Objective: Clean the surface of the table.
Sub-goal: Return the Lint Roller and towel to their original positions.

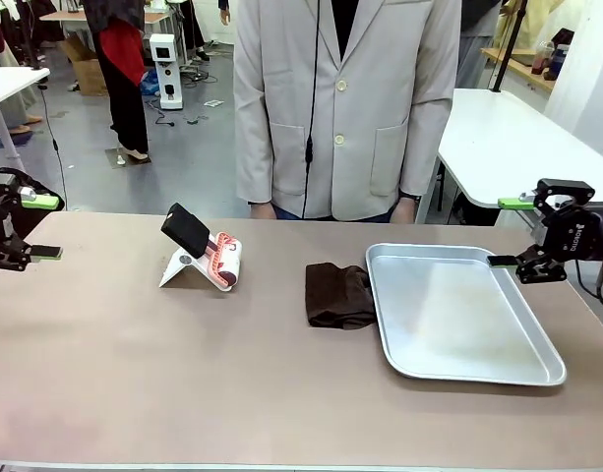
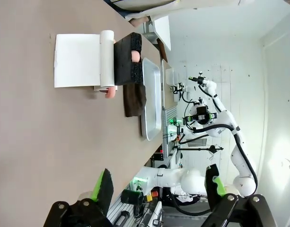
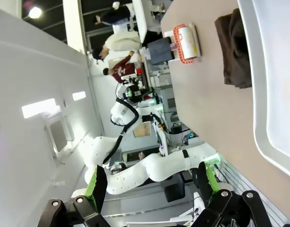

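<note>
Grippers sit at the two ends of the table [image 1: 232, 364], both with jaws spread and nothing between them. The left gripper [image 1: 28, 228] hangs at the left edge, its green-padded fingers [image 2: 103, 189] apart over the brown top in its wrist view. The right gripper [image 1: 517, 232] hovers at the right edge, just beside the far right corner of the silver tray [image 1: 458, 315], fingers [image 3: 96, 187] likewise apart.

Between them on the table lie three things. The tray rests right of centre, bare inside. A dark brown cloth [image 1: 335, 293] lies crumpled with its right edge touching the tray's left rim. Well left of it sits a brush on a white stand [image 1: 178, 270], with a black sponge head tilted up.

A person in a pale jacket [image 1: 345, 103] stands at the far side.
</note>
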Controlling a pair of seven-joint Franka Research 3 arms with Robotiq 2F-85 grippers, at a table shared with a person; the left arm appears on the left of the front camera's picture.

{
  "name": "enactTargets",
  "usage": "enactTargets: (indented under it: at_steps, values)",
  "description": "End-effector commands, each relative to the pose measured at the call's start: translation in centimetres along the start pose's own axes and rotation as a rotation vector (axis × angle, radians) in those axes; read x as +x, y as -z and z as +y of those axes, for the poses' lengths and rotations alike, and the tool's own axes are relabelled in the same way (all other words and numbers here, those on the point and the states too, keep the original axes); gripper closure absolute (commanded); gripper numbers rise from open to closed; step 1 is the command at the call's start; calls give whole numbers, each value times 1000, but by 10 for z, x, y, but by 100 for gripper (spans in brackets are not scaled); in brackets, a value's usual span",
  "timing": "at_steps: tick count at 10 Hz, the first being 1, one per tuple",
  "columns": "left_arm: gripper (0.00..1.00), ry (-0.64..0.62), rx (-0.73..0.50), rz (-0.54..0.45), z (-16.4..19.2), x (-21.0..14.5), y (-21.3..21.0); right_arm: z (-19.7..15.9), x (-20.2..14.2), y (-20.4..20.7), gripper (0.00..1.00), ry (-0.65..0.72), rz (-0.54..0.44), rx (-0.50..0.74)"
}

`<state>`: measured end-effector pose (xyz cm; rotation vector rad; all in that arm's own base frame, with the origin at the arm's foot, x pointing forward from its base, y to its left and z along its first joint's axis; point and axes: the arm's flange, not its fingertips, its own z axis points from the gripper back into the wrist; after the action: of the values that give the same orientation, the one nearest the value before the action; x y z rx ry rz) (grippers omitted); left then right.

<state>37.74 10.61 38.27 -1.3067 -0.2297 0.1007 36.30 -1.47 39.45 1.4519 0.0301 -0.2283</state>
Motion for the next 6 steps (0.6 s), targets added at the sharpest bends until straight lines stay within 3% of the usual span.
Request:
enactTargets:
  at_steps: [1,6]
  values:
    - [0,14,-6,-9,-6,-3,-1,4,-1,0,0,-5,11,3]
    - [0,14,-6,-9,-6,-3,-1,4,-1,0,0,-5,11,3]
